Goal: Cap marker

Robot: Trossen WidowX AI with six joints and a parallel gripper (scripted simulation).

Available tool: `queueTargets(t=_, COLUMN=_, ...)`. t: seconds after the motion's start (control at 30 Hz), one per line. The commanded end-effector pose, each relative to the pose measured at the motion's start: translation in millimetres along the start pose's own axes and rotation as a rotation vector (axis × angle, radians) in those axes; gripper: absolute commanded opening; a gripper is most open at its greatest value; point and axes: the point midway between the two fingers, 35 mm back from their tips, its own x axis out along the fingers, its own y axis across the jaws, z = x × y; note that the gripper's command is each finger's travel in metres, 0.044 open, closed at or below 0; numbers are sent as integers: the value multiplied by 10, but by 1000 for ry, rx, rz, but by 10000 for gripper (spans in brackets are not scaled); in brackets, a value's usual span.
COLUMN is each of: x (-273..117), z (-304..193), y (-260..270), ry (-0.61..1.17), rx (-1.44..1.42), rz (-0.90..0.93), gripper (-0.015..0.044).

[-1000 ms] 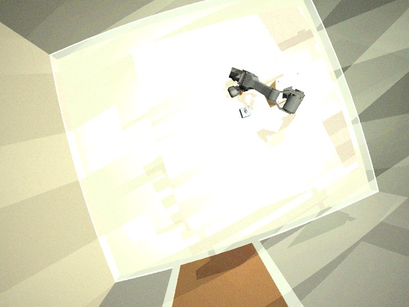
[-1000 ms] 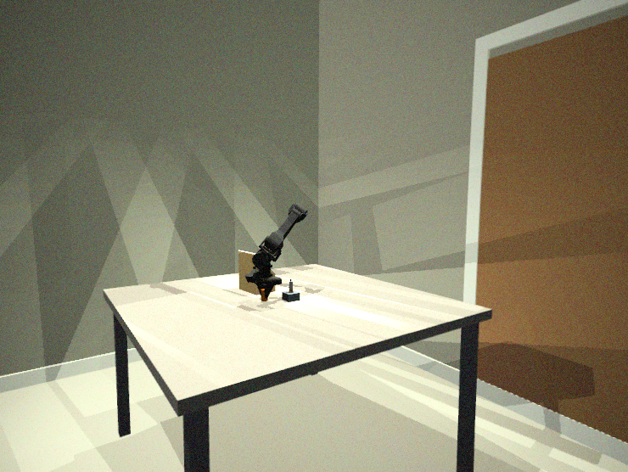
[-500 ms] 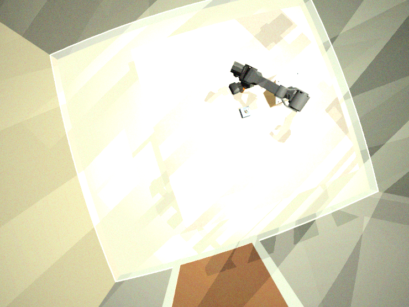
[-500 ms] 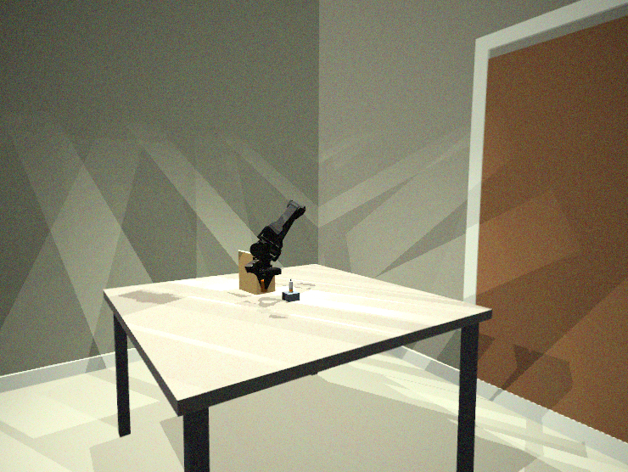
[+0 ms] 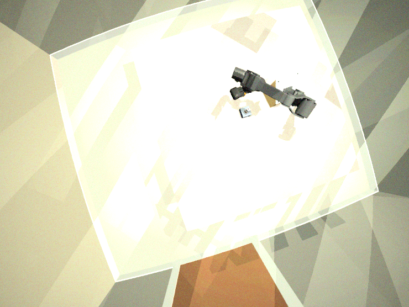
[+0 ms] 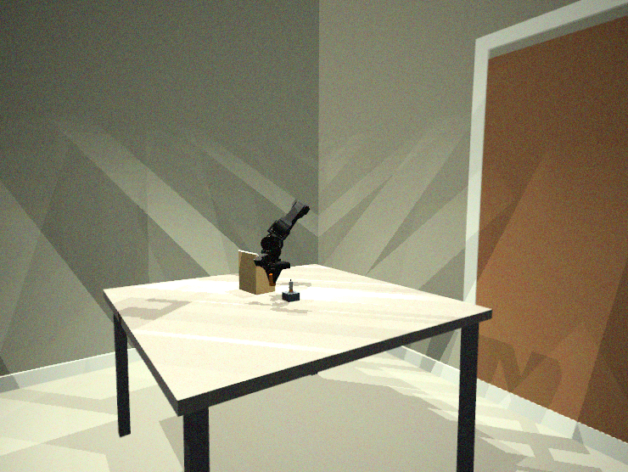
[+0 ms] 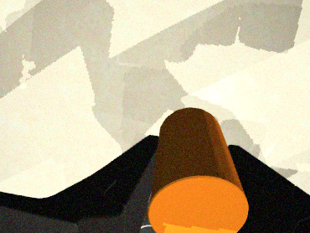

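Observation:
The orange cap point(image 5: 245, 94) point(image 6: 271, 278) point(image 7: 197, 205) is held between the two black fingers of my gripper point(image 6: 272, 280) point(image 7: 192, 150). My gripper is shut on it. In the wrist view one flat, bright end of the cap faces the camera, and its darker side runs away between the fingertips. The cap is in the air above the table. The marker point(image 5: 247, 110) point(image 6: 290, 285) stands upright in the holder block point(image 5: 245, 114) point(image 6: 290, 296). In the exterior view the cap is left of the marker, apart from it. Neither marker nor block shows in the wrist view.
A tall tan box point(image 5: 272, 98) point(image 6: 247, 273) stands on the table point(image 6: 324, 332), behind and left of my gripper in the exterior view. In the top view the arm passes over this box. Shadows of the arm fall across the table. Glare washes out the tabletop in the top view.

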Motion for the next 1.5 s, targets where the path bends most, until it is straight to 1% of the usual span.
queueTargets(t=0.0, x=-59, z=-126, y=30, ry=4, rx=6, rz=4, gripper=0)
queueTargets(t=0.83, x=-360, z=-927, y=113, ry=12, rx=5, rz=2, gripper=0)
queueTargets(t=1.23, x=-288, z=-951, y=112, ry=13, rx=5, rz=2, gripper=0)
queueTargets(t=1.47, x=-184, z=-948, y=120, ry=12, rx=5, rz=2, gripper=0)
